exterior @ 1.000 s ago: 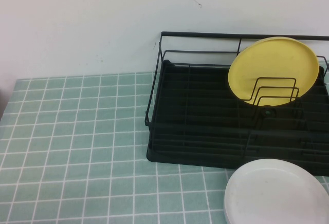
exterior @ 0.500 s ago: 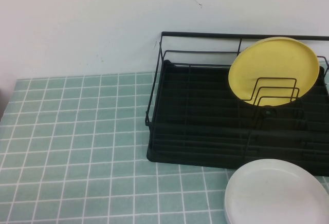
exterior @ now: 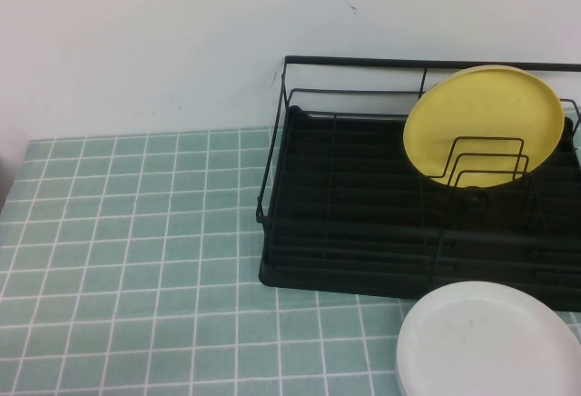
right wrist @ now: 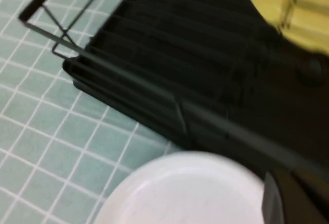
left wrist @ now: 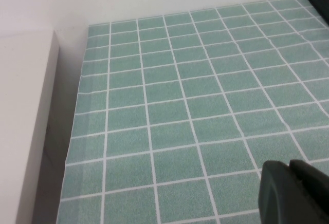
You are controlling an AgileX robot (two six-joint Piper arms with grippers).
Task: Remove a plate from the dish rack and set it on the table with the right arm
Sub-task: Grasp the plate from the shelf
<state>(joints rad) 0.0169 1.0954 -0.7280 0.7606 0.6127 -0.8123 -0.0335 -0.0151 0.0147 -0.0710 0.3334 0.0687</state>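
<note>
Leaning plate in dish rack; unlabelled.

From overhead I see neither pincer. The dish rack and white plate run off the edge. My right wrist view is blurred; only a dark sliver of the right pincer shows, beside the white plate.

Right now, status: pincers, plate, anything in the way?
Right pincer shut, empty, above white plate. Left pincer parked over bare table. Yellow plate upright in dish rack. Nothing blocking.
</note>
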